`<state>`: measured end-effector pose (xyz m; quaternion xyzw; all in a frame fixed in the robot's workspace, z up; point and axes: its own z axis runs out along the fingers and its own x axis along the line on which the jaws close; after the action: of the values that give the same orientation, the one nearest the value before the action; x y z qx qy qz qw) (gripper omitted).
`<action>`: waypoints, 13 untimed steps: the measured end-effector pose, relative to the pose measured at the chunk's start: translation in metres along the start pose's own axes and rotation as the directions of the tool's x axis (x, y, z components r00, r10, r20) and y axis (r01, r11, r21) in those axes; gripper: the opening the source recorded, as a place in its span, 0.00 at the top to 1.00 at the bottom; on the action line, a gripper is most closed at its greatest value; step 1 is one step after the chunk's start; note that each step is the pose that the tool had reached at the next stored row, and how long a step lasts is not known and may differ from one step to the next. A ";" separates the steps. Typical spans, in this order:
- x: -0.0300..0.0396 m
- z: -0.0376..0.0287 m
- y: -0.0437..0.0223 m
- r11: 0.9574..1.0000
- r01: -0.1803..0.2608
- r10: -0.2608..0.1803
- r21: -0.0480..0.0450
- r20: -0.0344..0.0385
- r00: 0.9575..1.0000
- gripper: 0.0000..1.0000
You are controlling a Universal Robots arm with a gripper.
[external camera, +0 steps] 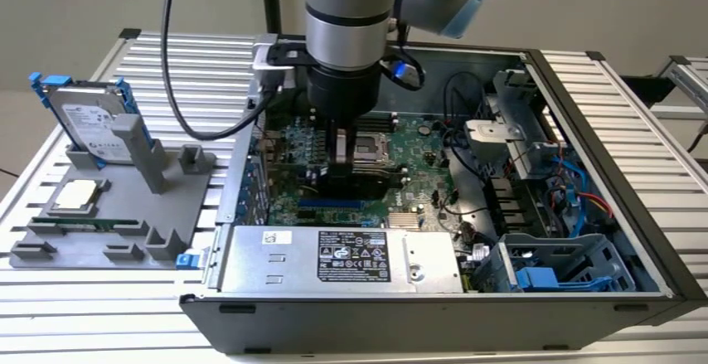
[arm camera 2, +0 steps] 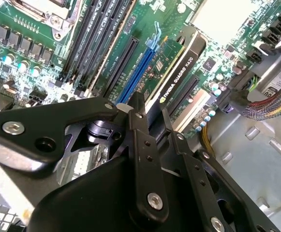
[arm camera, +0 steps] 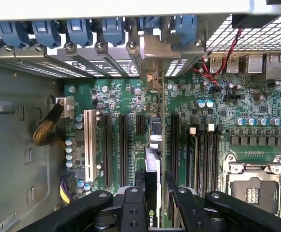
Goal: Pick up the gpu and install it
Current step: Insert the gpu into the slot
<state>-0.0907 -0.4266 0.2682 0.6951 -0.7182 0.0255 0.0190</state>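
The gpu (arm camera 2: 179, 63) is a flat card with a black shroud and a green board. It stands on edge inside the open computer case (external camera: 619, 173), right by the blue slot (arm camera 2: 139, 72) of the motherboard (arm camera: 261, 121). My gripper (arm camera 2: 155, 123) is shut on the card's upper edge, one black finger on each face. In the first wrist view the gpu (arm camera: 152, 166) runs edge-on between my gripper (arm camera: 155, 195) fingers towards the rear slot openings. In the exterior view my gripper (external camera: 351, 161) reaches straight down with the gpu (external camera: 360, 186) under it. Whether the card sits in a slot cannot be told.
A grey holder (external camera: 111, 240) on the exterior view's left carries a silver hard drive (external camera: 83, 119) with blue rails, a square chip (external camera: 75, 196) and a memory stick (external camera: 89, 223). Inside the case are the power supply (external camera: 332, 260), a drive cage (external camera: 553, 273) and cables (external camera: 564, 182).
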 end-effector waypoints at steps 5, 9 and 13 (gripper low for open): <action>-0.0001 0.0023 0.0014 1.000 -0.001 0.001 0.000 0.002 1.000 1.00; -0.0002 0.0033 0.0023 1.000 -0.001 0.001 0.000 0.003 1.000 1.00; -0.0006 0.0041 0.0025 1.000 -0.001 0.001 0.000 0.004 1.000 1.00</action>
<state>-0.0932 -0.4262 0.2640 0.6947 -0.7186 0.0240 0.0175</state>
